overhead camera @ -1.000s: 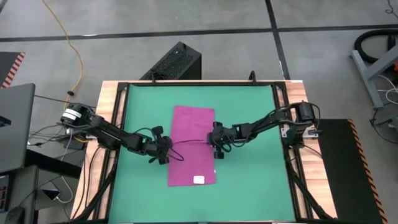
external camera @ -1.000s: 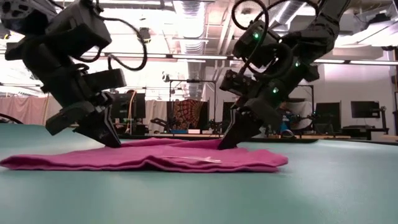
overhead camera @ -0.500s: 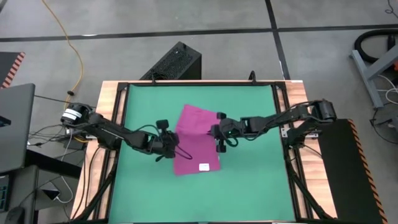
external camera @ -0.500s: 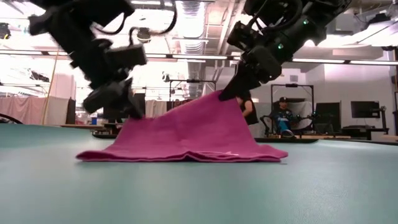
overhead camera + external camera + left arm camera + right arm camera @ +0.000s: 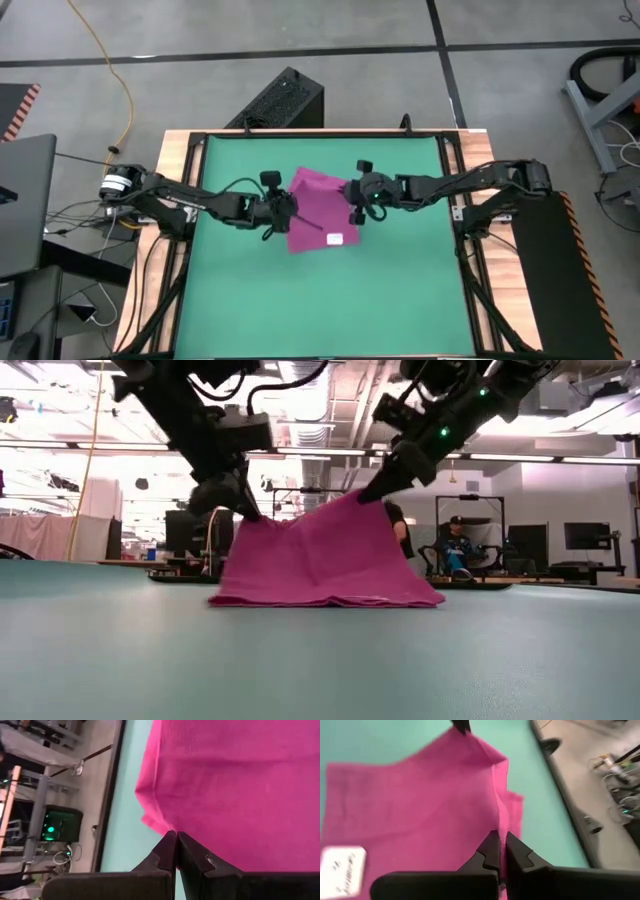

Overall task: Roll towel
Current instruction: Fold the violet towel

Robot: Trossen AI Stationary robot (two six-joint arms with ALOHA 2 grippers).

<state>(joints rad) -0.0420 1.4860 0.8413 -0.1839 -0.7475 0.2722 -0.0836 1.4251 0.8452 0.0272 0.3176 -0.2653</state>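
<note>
The magenta towel point(image 5: 318, 205) lies on the green mat point(image 5: 400, 290), raised in the middle like a tent. Its white tag point(image 5: 335, 238) is on the near end, which rests on the mat point(image 5: 330, 598). My left gripper point(image 5: 288, 212) is shut on the towel's left side edge, held above the mat; it also shows in the low view point(image 5: 243, 512). My right gripper point(image 5: 352, 205) is shut on the right side edge, a little higher in the low view point(image 5: 365, 495). My left gripper pinches the towel's left side edge point(image 5: 167, 826) between its two fingers, slanting down from the table's left. That edge is lifted clear; the cloth hangs down from it onto the mat. How many layers it holds, I cannot tell. My right gripper pinches the towel's right side edge point(image 5: 501, 827) between its two fingers, slanting down from the table's right. The edge is lifted clear, and the cloth slopes down from it onto the mat. The cloth between the two grippers sags only a little.
A black frame point(image 5: 180, 180) borders the mat. A black box point(image 5: 285, 100) stands on the floor beyond the far edge. A person point(image 5: 458, 550) sits in the room behind the table. Bare mat lies near the front edge point(image 5: 320, 320).
Both grippers have risen and gone toward the table's far edge, each still shut on its side edge. The towel's middle has lifted off the mat into a tent. The near end with the tag has slid toward the far edge; the far end has stayed.
</note>
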